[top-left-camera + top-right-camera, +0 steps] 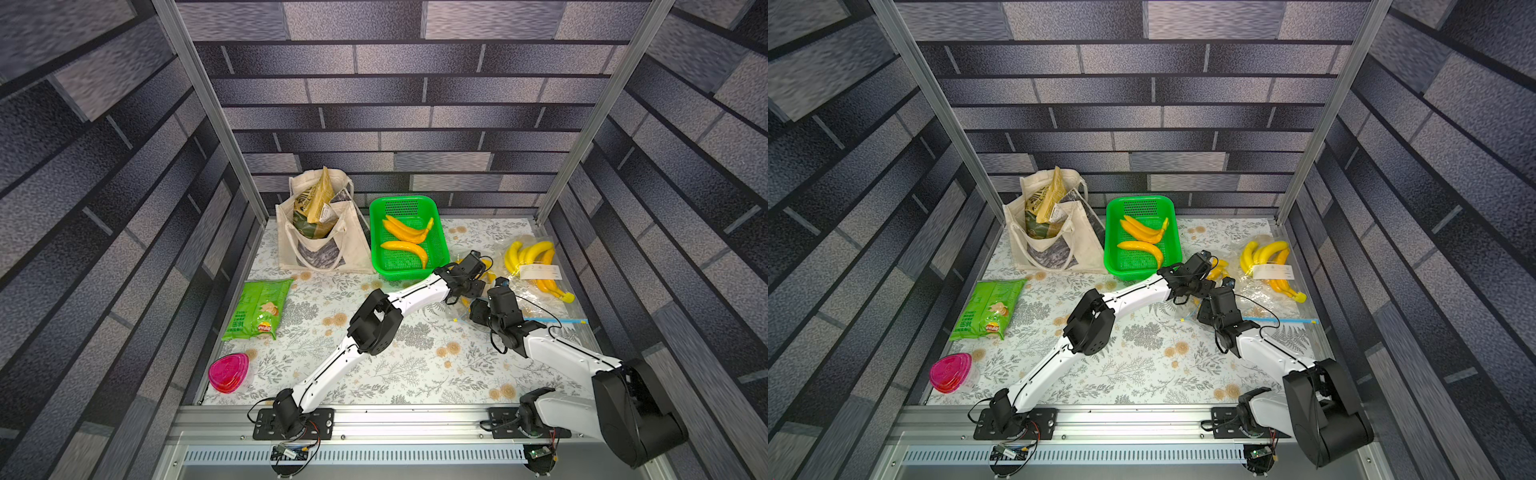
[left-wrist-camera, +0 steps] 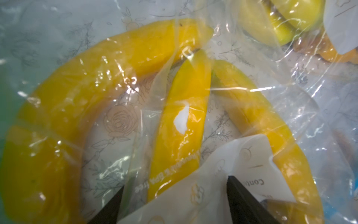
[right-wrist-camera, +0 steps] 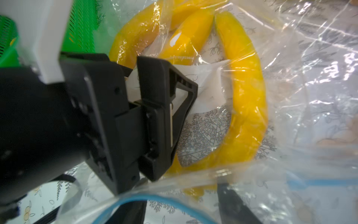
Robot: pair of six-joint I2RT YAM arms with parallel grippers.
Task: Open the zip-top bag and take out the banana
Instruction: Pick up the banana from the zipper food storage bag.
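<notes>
- cream canvas tote bag (image 1: 286,245) at the back of the table, standing open; snack packets (image 1: 316,208) stick up out of it
- green plastic basket (image 1: 401,262) just beside the tote
- green crisp bag (image 1: 259,309) lying flat, nearer the front
- pink lidded container (image 1: 228,372) at the front corner
- floral tablecloth (image 1: 415,365) under everything; brick-patterned walls (image 1: 395,104) all around

Both fingers of the left gripper (image 2: 174,194) ran off the wrist picture's edge, and the bananas (image 2: 184,93) ahead of it were blurred behind the film of the zip-top bag (image 2: 302,108). The right gripper (image 3: 180,207) showed only blurred finger stubs, cut off likewise. In both top views the arms (image 1: 415,293) hid each gripper's tips.
</notes>
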